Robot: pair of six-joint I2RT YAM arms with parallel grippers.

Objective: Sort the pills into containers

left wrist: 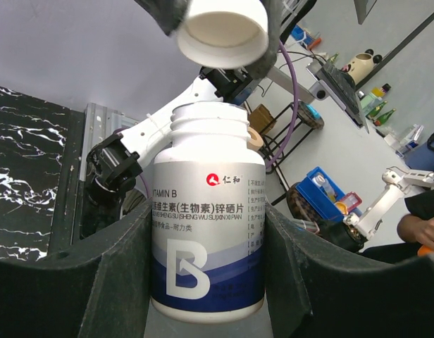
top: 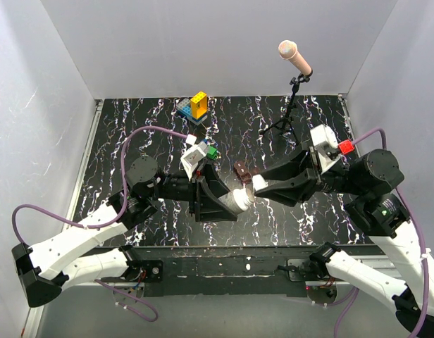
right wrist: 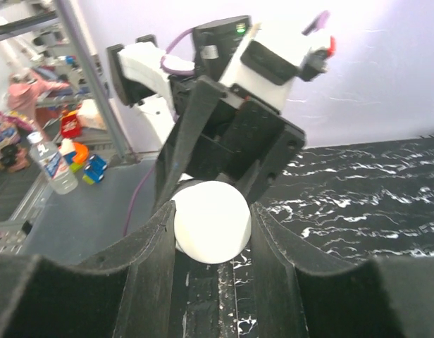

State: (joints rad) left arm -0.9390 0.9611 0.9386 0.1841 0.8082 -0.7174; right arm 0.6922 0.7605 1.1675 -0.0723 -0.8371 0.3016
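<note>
My left gripper [top: 230, 202] [left wrist: 206, 211] is shut on a white and blue vitamin B bottle [top: 238, 201] [left wrist: 206, 232]. The bottle's threaded neck [left wrist: 208, 118] stands uncapped. Just off that neck, my right gripper [top: 261, 185] [right wrist: 211, 211] is shut on the white round cap [top: 258, 183] [left wrist: 222, 32] [right wrist: 211, 220]. The cap is apart from the bottle. A small brown pill box, the containers [top: 243, 170], lies on the black marbled table [top: 308, 211] just behind both grippers. No pills show; the bottle's inside is hidden.
Blue, green and yellow toy blocks [top: 194, 105] stand at the back centre. A microphone on a black tripod [top: 293, 84] stands at the back right. White walls close the table on three sides.
</note>
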